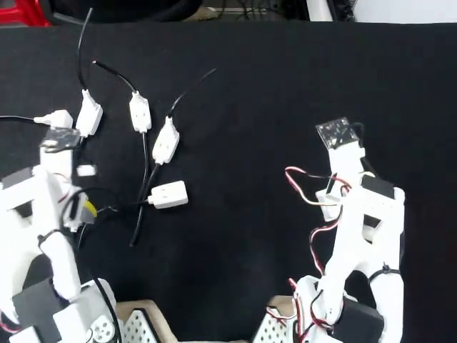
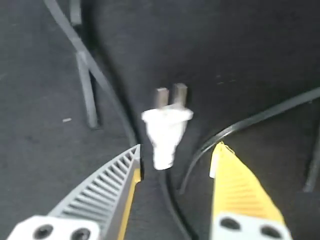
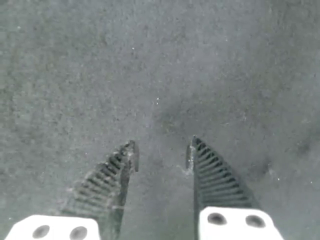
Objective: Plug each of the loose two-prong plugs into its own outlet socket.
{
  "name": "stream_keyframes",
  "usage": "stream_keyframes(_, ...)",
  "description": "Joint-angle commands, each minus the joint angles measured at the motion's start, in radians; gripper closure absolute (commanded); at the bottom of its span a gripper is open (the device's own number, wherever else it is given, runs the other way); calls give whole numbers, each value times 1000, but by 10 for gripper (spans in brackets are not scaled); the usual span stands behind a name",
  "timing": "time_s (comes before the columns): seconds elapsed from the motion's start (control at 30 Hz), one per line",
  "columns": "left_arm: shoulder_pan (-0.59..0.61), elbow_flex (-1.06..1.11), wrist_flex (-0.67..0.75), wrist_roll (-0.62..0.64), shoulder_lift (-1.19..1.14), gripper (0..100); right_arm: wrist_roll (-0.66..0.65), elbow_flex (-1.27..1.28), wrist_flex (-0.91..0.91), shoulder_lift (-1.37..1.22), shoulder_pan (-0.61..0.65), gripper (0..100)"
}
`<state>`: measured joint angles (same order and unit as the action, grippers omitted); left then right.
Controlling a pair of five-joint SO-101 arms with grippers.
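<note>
Note left claw gaping, jaws either side of a loose plug and just short of it, gripping nothing. Note right claw gaping as well, over bare cloth, well apart from the work.

Starting from the biggest: black cloth across the whole table. Then cords, looped over its left part and close beside the plug. Then white bodies, five or so on those cords near the left arm; cannot tell from the high view which bear prongs and which take them. Suspect the two middle ones already mated, given a cord out of each end, but cannot confirm. Last, the plug itself, flat on the cloth, prongs bare and pointing away from the claw.

Reckon little finished: need to grasp this plug, line it up, push it home.
</note>
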<state>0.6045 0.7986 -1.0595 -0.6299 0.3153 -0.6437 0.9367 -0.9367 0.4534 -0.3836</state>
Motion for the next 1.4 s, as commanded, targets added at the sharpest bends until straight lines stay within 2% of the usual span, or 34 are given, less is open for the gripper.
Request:
stream_keyframes(0.0,67,-50,20,-66,40,773,14,-47,-5,-1,15,835)
stream_keyframes(0.07,59,-31,58,-71,31,773,14,-38,2,-1,15,835)
stream_keyframes(0.3,-102,124,235,-68,-72,776,14,-7,43,-1,17,835)
stream_keyframes(0.47,-84,125,247,-46,-81,780,14,-7,43,-1,17,835)
stream_keyframes(0.53,-87,127,245,-46,-81,830,14,-7,43,-1,17,835)
stream_keyframes(0.63,-87,127,245,-43,-81,956,14,-7,43,-1,17,835)
stream_keyframes(0.67,-87,127,245,-43,-80,977,14,-8,43,-1,17,835)
stream_keyframes(0.73,-87,128,244,-43,-64,954,14,-8,43,-1,17,835)
stream_keyframes(0.83,-84,111,173,-44,-11,969,14,-10,43,-1,17,835)
stream_keyframes(0.93,-77,59,37,-44,92,971,14,-10,43,-1,17,835)
stream_keyframes(1.2,-87,-84,-305,-60,486,971,14,-12,38,-1,15,835)
stream_keyframes(1.3,-117,-151,-399,-186,594,971,9,-16,37,-1,15,833)
stream_keyframes(1.37,-214,-168,-445,-293,638,971,-14,-35,17,-1,26,832)
